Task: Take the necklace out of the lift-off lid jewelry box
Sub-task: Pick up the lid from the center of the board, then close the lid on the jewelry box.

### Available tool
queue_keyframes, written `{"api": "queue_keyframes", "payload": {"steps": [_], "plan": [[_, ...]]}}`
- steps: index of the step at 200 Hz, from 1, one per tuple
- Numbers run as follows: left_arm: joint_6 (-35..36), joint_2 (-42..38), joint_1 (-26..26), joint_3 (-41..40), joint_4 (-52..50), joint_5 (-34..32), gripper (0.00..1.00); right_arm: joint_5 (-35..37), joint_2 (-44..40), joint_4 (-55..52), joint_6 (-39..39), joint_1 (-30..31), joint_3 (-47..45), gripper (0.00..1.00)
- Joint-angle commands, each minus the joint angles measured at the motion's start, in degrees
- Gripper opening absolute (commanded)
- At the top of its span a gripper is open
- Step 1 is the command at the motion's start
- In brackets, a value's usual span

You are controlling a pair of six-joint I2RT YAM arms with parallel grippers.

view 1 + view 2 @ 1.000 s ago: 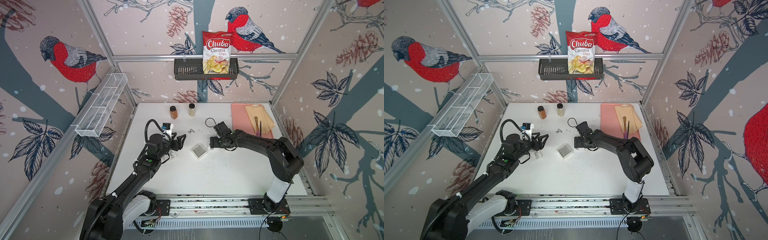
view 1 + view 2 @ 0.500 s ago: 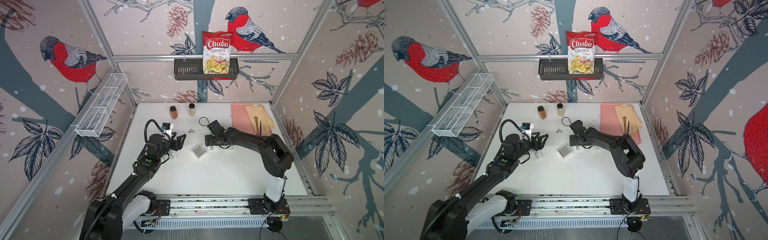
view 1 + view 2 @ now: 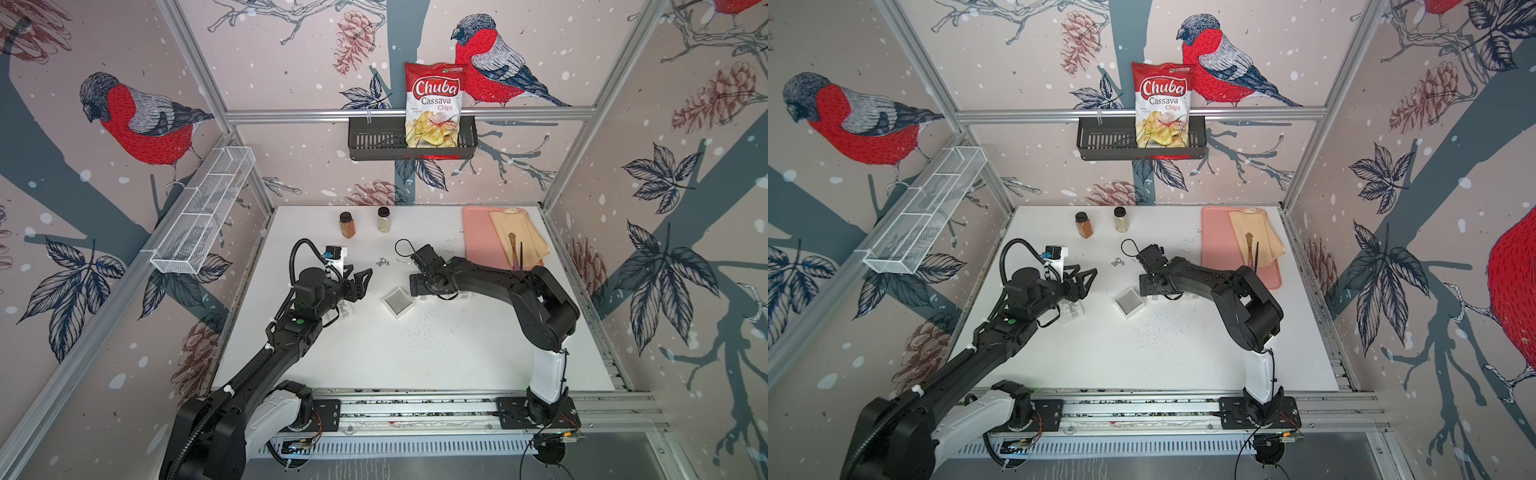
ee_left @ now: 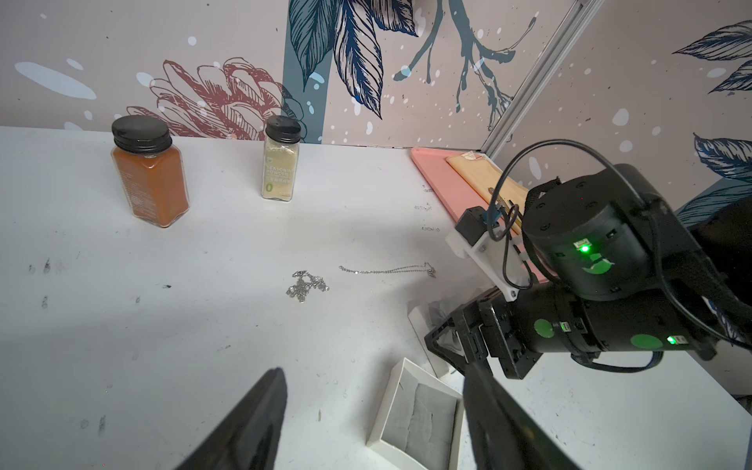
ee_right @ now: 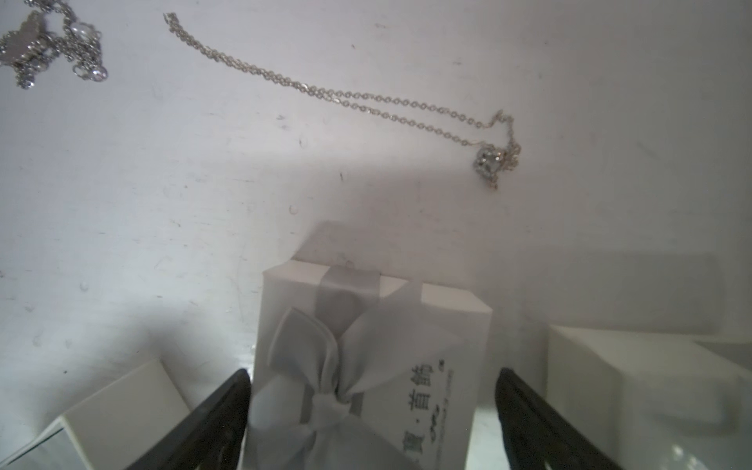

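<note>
Lid-lift step: right fingers [image 5: 224, 419] stood spread astride the closed ribboned box [image 5: 439, 325], just right of an open box [image 3: 398, 302]; necklace in view on the table beyond. Next move called for pinching the lid and lifting straight. Over the last second the right arm had edged left; left fingers [image 4: 260, 411] stayed spread.

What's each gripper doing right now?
Left gripper: open, empty.
Right gripper: open, straddling the ribboned white jewelry box, no grip evident.
</note>
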Motion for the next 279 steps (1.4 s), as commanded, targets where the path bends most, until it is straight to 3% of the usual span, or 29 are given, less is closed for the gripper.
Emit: {"api": "queue_keyframes", "payload": {"steps": [1, 86, 142, 199, 254, 279], "plan": [[0.3, 0.0, 0.1, 0.3, 2.1, 0.4, 0.73, -0.1, 0.6, 0.6, -0.6, 0.0, 0.4, 0.9], [0.0, 1.0, 0.1, 0.0, 2.8, 0.2, 0.73, -0.3, -2.5, -1.0, -6.8, 0.5, 0.1, 0.76], [-0.2, 0.6, 0.1, -0.3, 2.7, -0.3, 0.73, -5.5, -5.5, -4.3, -15.7, 2.8, 2.7, 0.77], [-2.7, 0.5, 0.4, -0.1, 1.1, -5.9, 0.73, -13.5, -6.1, -3.9, -23.9, 6.4, 4.3, 0.78], [-4.2, -0.9, 0.5, -0.2, -2.8, -13.9, 0.73, -14.4, -4.1, -4.0, -29.8, 9.1, 5.2, 0.78], [-4.3, -1.8, 0.9, -1.3, -2.9, -14.1, 0.73, -13.4, -2.8, -3.8, -29.7, 9.2, 5.8, 0.79]]}}
